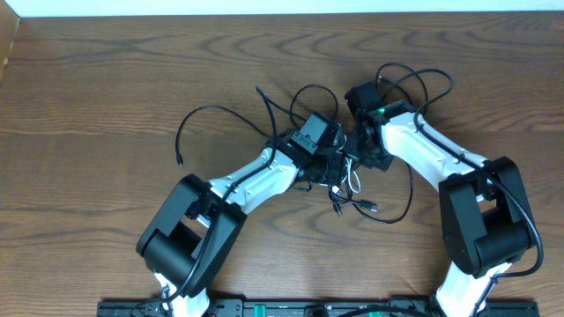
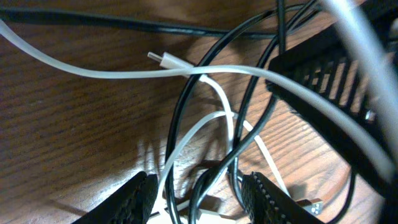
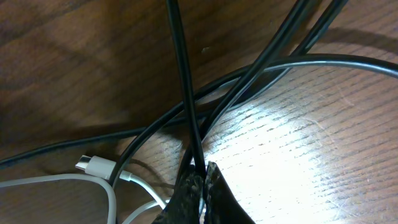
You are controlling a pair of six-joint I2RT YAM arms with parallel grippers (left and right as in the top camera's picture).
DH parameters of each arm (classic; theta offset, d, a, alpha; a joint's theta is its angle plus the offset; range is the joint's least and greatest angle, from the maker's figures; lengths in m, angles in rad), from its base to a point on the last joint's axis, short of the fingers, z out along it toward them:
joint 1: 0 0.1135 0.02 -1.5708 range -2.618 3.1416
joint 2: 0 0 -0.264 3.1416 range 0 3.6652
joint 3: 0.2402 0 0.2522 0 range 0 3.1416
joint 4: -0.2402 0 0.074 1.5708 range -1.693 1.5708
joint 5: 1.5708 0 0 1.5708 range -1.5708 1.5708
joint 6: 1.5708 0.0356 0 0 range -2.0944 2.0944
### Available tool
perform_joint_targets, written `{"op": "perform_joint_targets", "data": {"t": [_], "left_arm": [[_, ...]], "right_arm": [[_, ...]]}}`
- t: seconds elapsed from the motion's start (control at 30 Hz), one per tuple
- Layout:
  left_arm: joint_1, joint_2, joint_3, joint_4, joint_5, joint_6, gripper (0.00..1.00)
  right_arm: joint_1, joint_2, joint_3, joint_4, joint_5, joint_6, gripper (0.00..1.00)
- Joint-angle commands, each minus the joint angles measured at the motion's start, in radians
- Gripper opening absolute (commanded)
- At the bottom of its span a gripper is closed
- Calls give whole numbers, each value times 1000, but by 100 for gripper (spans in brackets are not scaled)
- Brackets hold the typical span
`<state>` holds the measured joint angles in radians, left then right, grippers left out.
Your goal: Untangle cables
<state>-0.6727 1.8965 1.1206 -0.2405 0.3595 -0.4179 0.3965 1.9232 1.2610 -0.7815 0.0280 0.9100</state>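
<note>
A tangle of thin black cables (image 1: 339, 189) and one white cable (image 1: 352, 176) lies on the wooden table at centre. Both grippers meet over it. My left gripper (image 2: 199, 199) is open, its fingers straddling black cables (image 2: 186, 112) and loops of the white cable (image 2: 124, 71), whose plug (image 2: 163, 60) points left. My right gripper (image 3: 202, 180) is shut on a black cable (image 3: 183, 81) that runs straight up from its fingertips. Other black cables (image 3: 261, 62) cross it, and the white cable's plug (image 3: 96, 166) lies to the left.
Loose black cable loops reach left (image 1: 189, 128) and up right (image 1: 414, 84) of the tangle. A black plug end (image 1: 372, 208) lies below the grippers. The table's far edge (image 1: 282, 14) meets a white wall.
</note>
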Motion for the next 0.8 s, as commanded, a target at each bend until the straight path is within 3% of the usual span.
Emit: {"op": "perform_joint_targets", "data": {"t": [0.0, 0.17, 0.33, 0.67, 0.77], "left_arm": [[-3, 36, -2, -1, -17, 21, 46], [-3, 47, -3, 0, -18, 21, 31], [-3, 47, -3, 1, -18, 20, 9], [20, 43, -2, -5, -18, 20, 7], [54, 28, -2, -22, -22, 11, 7]], "right_arm": [[-4, -26, -6, -4, -6, 17, 1], [-5, -26, -6, -6, -5, 17, 1], [-6, -26, -6, -8, -6, 17, 1], [-11, -26, -6, -19, -4, -41, 2], [-31, -28, -5, -15, -22, -140, 17]]}}
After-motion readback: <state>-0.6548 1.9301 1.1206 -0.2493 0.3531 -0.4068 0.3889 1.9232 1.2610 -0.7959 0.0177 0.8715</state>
